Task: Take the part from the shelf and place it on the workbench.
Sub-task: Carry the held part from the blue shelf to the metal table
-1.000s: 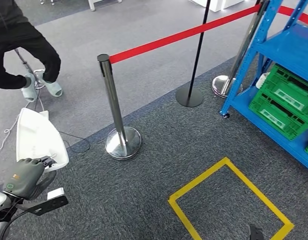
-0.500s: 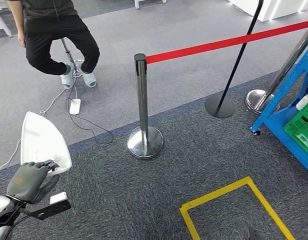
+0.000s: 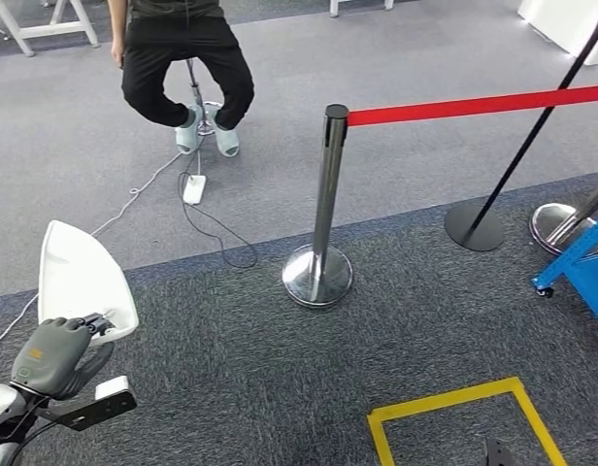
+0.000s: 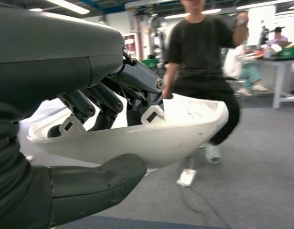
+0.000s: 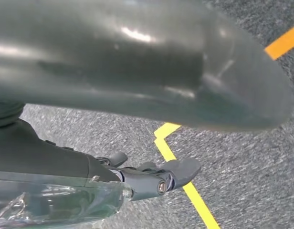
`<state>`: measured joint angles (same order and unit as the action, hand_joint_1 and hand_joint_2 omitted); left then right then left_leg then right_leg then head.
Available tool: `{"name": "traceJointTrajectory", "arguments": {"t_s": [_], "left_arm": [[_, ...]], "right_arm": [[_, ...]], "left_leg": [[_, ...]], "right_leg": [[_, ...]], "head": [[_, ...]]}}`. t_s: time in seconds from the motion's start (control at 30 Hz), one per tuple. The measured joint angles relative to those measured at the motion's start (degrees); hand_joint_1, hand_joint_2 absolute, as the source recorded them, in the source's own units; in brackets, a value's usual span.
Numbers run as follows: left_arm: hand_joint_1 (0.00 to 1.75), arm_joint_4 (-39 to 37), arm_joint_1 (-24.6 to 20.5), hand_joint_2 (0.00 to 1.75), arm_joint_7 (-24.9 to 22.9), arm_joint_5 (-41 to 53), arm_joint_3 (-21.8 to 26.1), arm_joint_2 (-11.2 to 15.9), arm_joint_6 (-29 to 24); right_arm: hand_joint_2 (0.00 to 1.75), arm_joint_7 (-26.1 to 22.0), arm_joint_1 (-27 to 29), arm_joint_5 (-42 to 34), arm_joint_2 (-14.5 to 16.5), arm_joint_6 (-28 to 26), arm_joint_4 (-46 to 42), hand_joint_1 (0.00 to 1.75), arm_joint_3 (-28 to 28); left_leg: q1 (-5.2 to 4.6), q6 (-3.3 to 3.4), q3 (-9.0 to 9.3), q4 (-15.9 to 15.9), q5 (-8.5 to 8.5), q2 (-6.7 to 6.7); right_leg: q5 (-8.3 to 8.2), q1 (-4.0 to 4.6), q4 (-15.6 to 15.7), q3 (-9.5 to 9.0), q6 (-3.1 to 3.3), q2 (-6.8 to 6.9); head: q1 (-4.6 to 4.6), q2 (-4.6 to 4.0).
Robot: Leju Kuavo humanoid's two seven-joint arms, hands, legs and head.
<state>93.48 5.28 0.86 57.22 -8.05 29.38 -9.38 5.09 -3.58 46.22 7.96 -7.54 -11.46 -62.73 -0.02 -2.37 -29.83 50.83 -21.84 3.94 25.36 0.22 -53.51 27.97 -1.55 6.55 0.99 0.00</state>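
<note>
While the left hand held it low at the robot's left side, the white part sat tipped up above the grey carpet, its hollow side facing the robot; in the left wrist view the dark fingers hooked over the rim into the part and the thick thumb pressed beneath it, so the hand was clamped on it. The right hand hung over the floor with its fingers stretched out and nothing between them. Beyond the part, a white cable and a black cable trailed across the lighter carpet to a small white box, near the feet of a person seated on a stool. Ahead stood a chrome post on a round base, carrying a red belt off to the right. Further right were a black pole on a flat disc, another chrome base and the blue corner of a shelf. A yellow taped square marked the dark carpet near the robot.
</note>
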Motion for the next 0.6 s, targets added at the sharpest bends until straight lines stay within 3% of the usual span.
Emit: {"name": "traceJointTrajectory", "arguments": {"t_s": [0.03,0.1,0.17,0.2,0.23,0.27,0.3,0.37,0.43,0.5,0.53,0.6], "left_arm": [[1.75,0.1,0.2,1.75,0.0,0.0,0.1,0.1,0.0],[1.75,0.3,0.3,1.75,0.0,0.0,0.2,0.3,0.0],[1.75,0.5,0.3,1.75,0.0,0.0,0.3,0.3,0.0],[1.75,0.5,0.5,1.75,0.0,0.0,0.3,0.2,0.0],[1.75,0.5,0.7,1.75,0.0,0.0,0.3,0.1,0.0],[1.75,0.5,0.8,1.75,0.0,0.0,0.3,0.1,0.0],[1.75,0.6,1.0,1.75,0.0,0.0,0.3,0.0,0.0],[1.75,0.7,1.0,1.75,0.0,0.0,0.4,0.0,0.0],[1.75,1.0,1.1,1.75,0.0,0.0,0.5,0.1,-0.1],[1.75,1.2,1.4,1.75,0.0,0.0,0.6,0.2,-0.1],[1.75,1.3,1.6,1.75,0.0,0.0,0.7,0.3,-0.1],[1.75,1.4,1.8,1.75,0.0,0.0,0.8,0.4,-0.2]], "right_arm": [[0.00,0.0,0.0,0.0,0.0,0.0,0.0,0.00,0.0],[0.00,0.0,-0.2,-0.1,0.1,0.2,0.0,0.00,0.0],[0.00,-0.1,-0.2,-0.3,0.1,0.3,0.0,0.00,0.0],[0.00,-0.1,0.0,-0.3,0.1,0.4,0.0,0.00,0.0],[0.00,-0.1,0.2,-0.4,0.1,0.4,0.0,0.00,0.0],[0.00,-0.2,0.3,-0.4,0.1,0.4,0.0,0.00,0.0],[0.00,-0.2,0.4,-0.4,0.0,0.4,0.0,0.00,0.0],[0.00,-0.2,0.4,-0.4,0.0,0.4,0.0,0.00,0.0],[0.00,-0.2,0.3,-0.4,0.0,0.4,0.0,0.00,0.0],[0.00,-0.2,0.3,-0.4,0.0,0.4,0.0,0.00,0.0],[0.00,-0.2,0.3,-0.4,0.0,0.4,0.0,0.00,0.0],[0.00,-0.2,0.2,-0.4,0.0,0.4,0.0,0.00,-0.1]], "left_leg": [[0.05,0.31,0.06,-0.1,0.09,-0.75],[0.25,0.89,0.32,-0.5,0.32,-2.16],[0.35,1.19,0.40,-0.6,0.44,-3.51],[0.36,1.27,0.40,-0.5,0.47,-4.29],[0.38,1.28,0.42,-0.5,0.48,-5.10],[0.45,1.24,0.48,-0.5,0.48,-5.95],[0.57,1.14,0.56,-0.5,0.48,-6.80],[0.83,0.60,0.57,-0.4,0.37,-8.36],[1.01,-0.12,0.32,-0.5,0.35,-9.77],[1.27,-0.80,0.09,-0.9,0.67,-11.18],[1.34,-1.05,-0.07,-0.8,0.61,-11.05],[1.21,-1.34,-1.87,2.7,-1.66,-8.57]], "right_leg": [[0.33,-0.13,-0.1,-0.08,-0.30,0.36],[2.52,-0.33,-3.1,1.20,-0.81,-1.53],[6.26,-0.35,-11.5,5.42,-0.94,-4.86],[7.51,-0.31,-15.8,7.83,-0.90,-5.75],[7.66,-0.28,-18.4,9.48,-0.84,-6.24],[6.58,-0.26,-18.4,9.95,-0.76,-6.52],[4.49,-0.29,-15.9,9.15,-0.71,-6.91],[0.09,-0.70,-7.0,5.41,-0.79,-9.83],[-1.69,-1.01,-1.4,2.71,-0.67,-12.30],[-1.79,-0.91,-0.5,2.15,0.03,-11.49],[-1.91,-0.86,-0.3,2.08,0.47,-10.72],[-2.27,-0.84,0.2,1.95,1.22,-9.12]], "head": [[0.03,0.00],[-0.24,0.00],[-0.63,0.00],[-0.74,0.00],[-0.74,0.00],[-0.74,0.00],[-0.74,0.00],[-0.80,0.00],[-0.81,0.00],[-0.76,0.00],[-0.76,0.00],[-0.48,0.00]]}}
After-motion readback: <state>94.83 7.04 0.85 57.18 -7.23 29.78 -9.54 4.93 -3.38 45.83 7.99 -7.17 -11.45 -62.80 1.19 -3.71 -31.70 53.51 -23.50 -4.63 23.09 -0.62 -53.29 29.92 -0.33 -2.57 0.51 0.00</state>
